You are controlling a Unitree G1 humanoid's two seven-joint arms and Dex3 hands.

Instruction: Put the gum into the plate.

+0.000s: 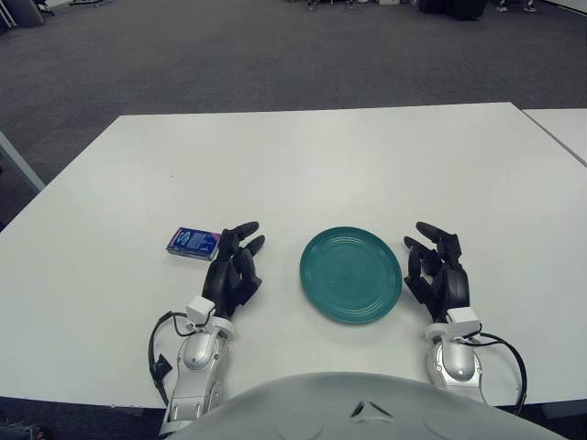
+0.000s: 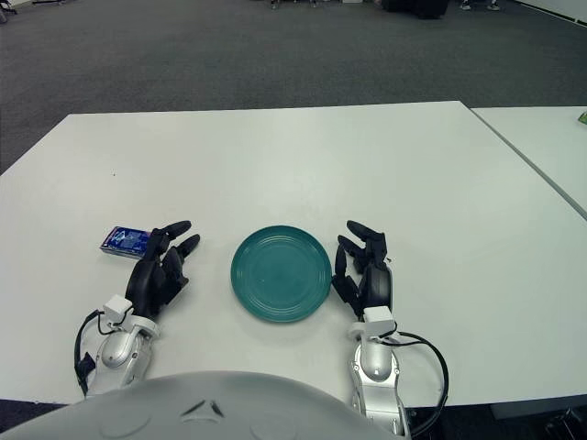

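A small blue gum pack [image 1: 192,242] lies flat on the white table, left of the teal plate [image 1: 350,274]. My left hand [image 1: 233,267] sits just right of the pack, its dark fingers spread and holding nothing; the fingertips [image 1: 248,227] reach about level with the pack without touching it. My right hand [image 1: 438,271] shows beside the plate's right rim, fingers relaxed and holding nothing. Nothing lies in the plate.
The white table [image 1: 321,165] stretches far ahead of the hands. A second white table [image 1: 564,124] stands at the right, separated by a narrow gap. Grey carpet lies beyond. Cables [image 1: 161,357] hang by both wrists at the near edge.
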